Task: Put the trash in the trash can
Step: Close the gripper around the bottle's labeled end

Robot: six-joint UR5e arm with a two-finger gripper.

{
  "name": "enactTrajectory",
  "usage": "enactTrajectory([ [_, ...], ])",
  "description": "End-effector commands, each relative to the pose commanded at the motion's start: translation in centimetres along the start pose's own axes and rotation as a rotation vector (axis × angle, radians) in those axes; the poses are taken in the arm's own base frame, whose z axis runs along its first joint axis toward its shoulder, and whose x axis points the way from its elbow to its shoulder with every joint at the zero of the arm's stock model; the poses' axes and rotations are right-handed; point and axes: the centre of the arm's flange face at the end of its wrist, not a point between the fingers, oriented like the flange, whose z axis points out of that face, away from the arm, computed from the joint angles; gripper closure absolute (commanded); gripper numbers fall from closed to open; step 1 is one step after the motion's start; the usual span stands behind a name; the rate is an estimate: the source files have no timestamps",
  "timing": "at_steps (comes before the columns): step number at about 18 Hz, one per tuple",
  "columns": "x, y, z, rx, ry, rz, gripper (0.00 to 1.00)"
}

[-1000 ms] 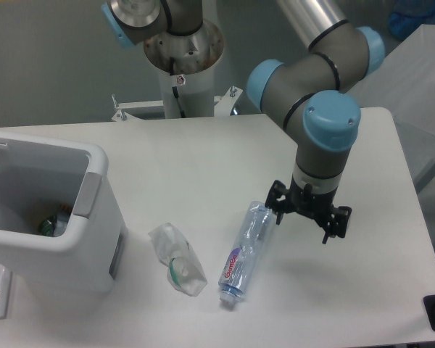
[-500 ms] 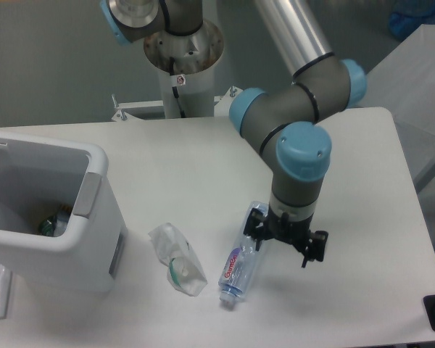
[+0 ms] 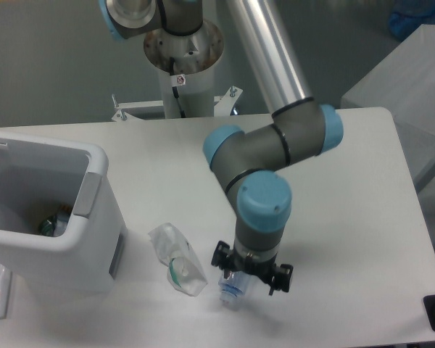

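White table [image 3: 167,156]: trash can [image 3: 47,217] at left, crumpled wrapper [image 3: 177,259] beside it, bottle [image 3: 232,286] near front edge.

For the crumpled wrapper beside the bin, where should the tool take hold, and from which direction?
Probably from straight above, closing on the raised, bunched middle of the wrapper. It lies flat and crumpled on the table, so its thin edges offer little to pinch. It sits clear of the trash can, leaving room to descend. The tool is now over the bottle.

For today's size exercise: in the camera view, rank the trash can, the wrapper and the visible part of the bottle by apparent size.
1. Trash can
2. Wrapper
3. Bottle, mostly hidden under the gripper, so only its cap end is ranked.
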Motion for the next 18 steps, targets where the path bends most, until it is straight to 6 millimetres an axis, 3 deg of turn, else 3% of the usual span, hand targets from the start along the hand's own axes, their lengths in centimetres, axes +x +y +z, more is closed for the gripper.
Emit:
enactTrajectory([
  [9, 2.9, -0.6, 4.8, -0.070, 0.036, 0.030, 0.00],
  [14, 3.1, -0.4, 5.3, -0.094, 0.024, 0.019, 0.00],
  [15, 3.1, -0.3, 5.4, -0.096, 0.023, 0.019, 0.01],
  [18, 3.1, -0.3, 5.6, -0.099, 0.023, 0.014, 0.17],
])
